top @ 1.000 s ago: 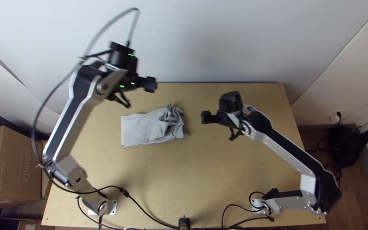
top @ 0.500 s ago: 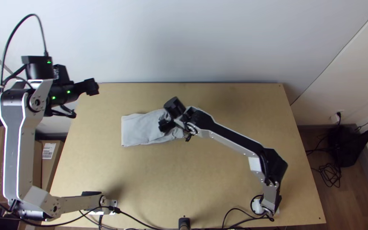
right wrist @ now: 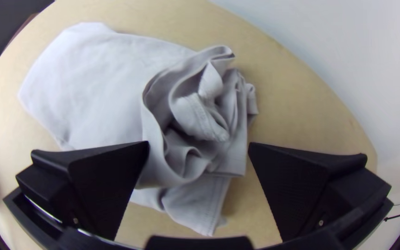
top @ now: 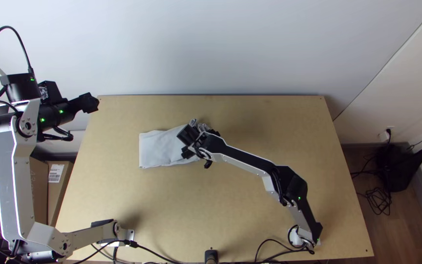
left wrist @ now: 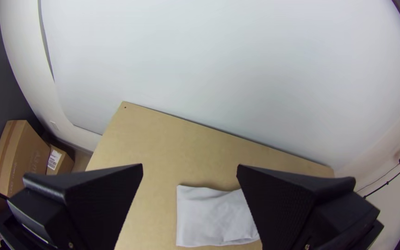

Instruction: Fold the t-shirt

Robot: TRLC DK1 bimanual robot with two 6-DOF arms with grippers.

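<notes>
The grey t-shirt [top: 159,147] lies toward the table's back left, its left part flat like a folded rectangle, its right end bunched. Over that bunched end is my right gripper [top: 197,146]. In the right wrist view the t-shirt [right wrist: 103,88] has crumpled layers and a seam between and beyond the open fingers of my right gripper [right wrist: 199,146]. My left gripper [top: 90,102] is held up by the table's back left corner, away from the cloth. In the left wrist view my left gripper [left wrist: 190,167] stands open, with the t-shirt's flat part [left wrist: 214,215] farther off.
Bare wood of the table [top: 260,127] lies to the right of the cloth. A pale wall [top: 221,44] rises behind the back edge. Cables [top: 157,247] run along the near edge. Cardboard boxes [top: 57,188] stand on the floor at the left.
My left arm has swung left, away from above the t-shirt to the table's back left corner. The right gripper has come left from beside the t-shirt to over its bunched end.
</notes>
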